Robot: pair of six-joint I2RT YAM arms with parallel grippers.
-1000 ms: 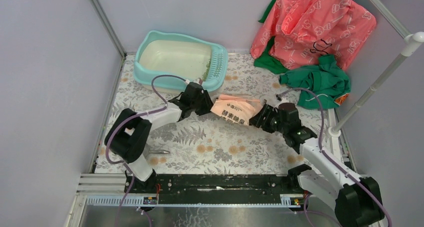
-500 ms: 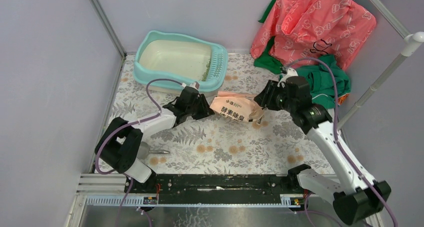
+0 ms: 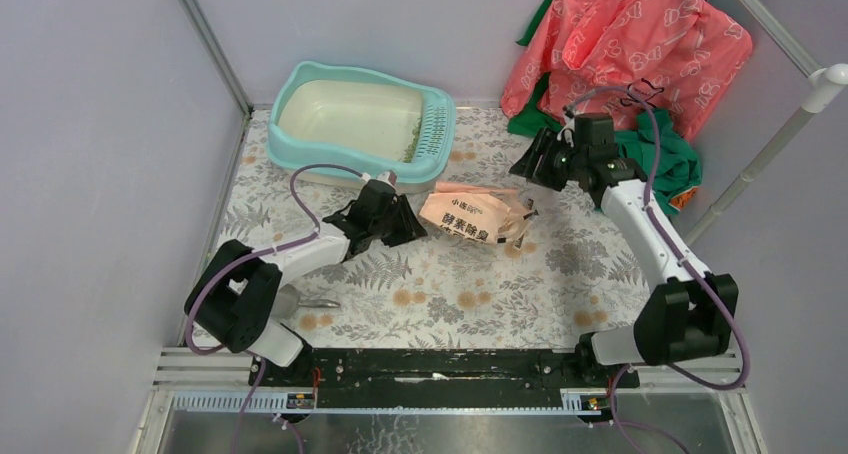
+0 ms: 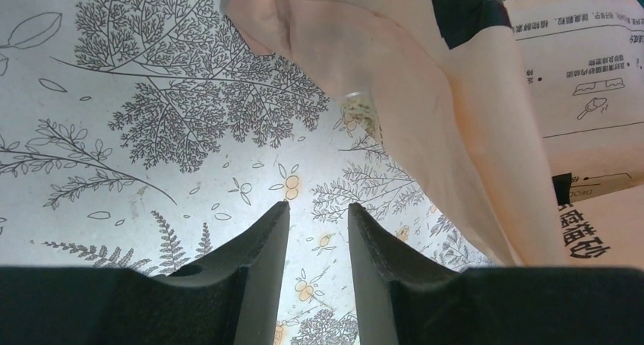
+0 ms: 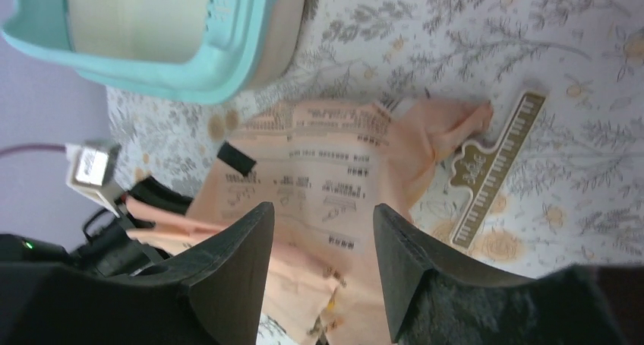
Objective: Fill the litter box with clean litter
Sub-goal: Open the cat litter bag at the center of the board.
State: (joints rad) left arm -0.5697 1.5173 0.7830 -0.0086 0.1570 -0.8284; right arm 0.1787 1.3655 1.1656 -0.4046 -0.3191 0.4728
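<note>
Left gripper (image 3: 410, 223): jaws parted, nothing held.
Right gripper (image 3: 524, 168): jaws parted, nothing held.
Litter box (image 3: 300, 82): placed beyond Left gripper, untouched.

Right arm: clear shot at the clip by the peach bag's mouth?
Likely yes. The right gripper hangs open above the peach bag, and the ruler-shaped clip lies uncovered on the tablecloth at its mouth. The left gripper sits at the opposite end, out of the way.

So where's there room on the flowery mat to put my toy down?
Biggest bare patch: the mat between the peach bag and the near rail. A smaller one between litter box and clothes. Crowded around the bag: left gripper, right gripper, clip.
</note>
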